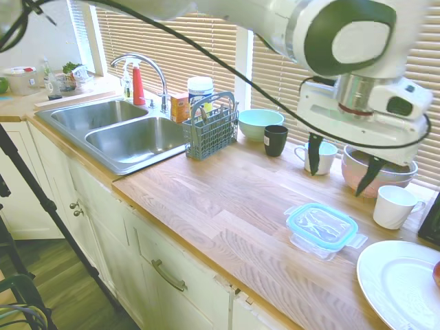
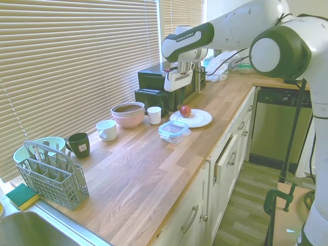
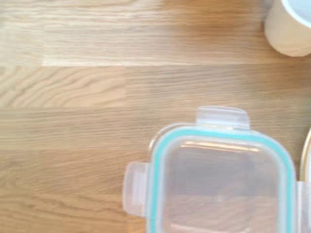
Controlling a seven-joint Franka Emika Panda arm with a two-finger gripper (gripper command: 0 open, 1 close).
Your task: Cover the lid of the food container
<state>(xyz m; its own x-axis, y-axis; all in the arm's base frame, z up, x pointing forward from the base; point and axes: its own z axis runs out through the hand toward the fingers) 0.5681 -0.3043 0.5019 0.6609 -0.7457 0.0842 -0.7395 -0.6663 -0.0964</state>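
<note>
I see teal-rimmed clear plastic lid (image 1: 322, 225) on clear glass food container (image 1: 317, 246) | end effector (image 1: 342, 170) wide, empty, above | risk: unlatched tabs, lid may shift.

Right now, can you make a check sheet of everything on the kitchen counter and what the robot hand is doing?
Surface: wooden counter, bare around the container.
Job's things: lid with teal rim sits on the food container, about midway from front to back. Whether the tabs are snapped cannot be told.
Clutter: white plate with a red fruit, pink bowl, white cup, white mug, dark mug, mint bowl, grey cutlery basket.
Gripper: gripper open, empty, raised above the counter behind the container.
Cables: black cable along the arm.
Surroundings: sink, window blinds, black appliance.
</note>
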